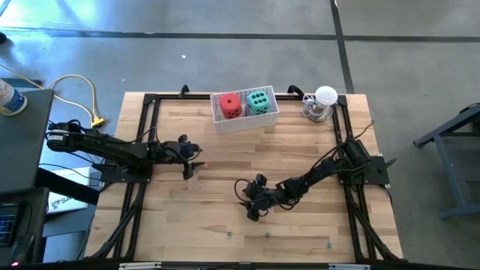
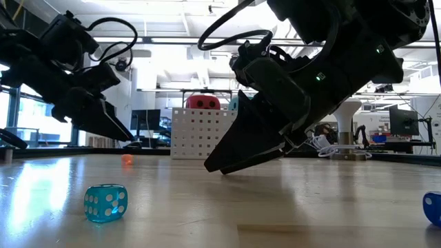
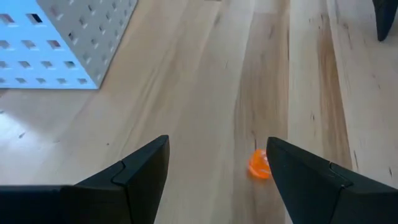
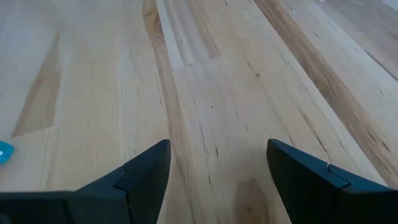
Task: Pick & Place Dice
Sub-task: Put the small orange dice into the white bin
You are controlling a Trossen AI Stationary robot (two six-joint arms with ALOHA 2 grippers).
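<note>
A red die (image 1: 229, 105) and a teal-green die (image 1: 259, 100) sit side by side in a white perforated basket (image 1: 247, 122) at the table's far edge. The pink die is out of view. My left gripper (image 1: 191, 157) is open and hovers a little above the table at mid-left. A small orange die (image 3: 258, 165) lies on the wood just inside one of its fingers, and I see no touch. It also shows in the low view (image 2: 127, 159). My right gripper (image 1: 247, 201) is open and empty, low over bare wood (image 4: 217, 124) near the table's middle.
A small clear blue die (image 2: 105, 203) lies near the table's near edge, and another blue one (image 2: 433, 207) lies to the right. A white-topped stand (image 1: 322, 103) is at the far right corner. A black frame (image 1: 150, 101) borders the table. The wood between the arms is open.
</note>
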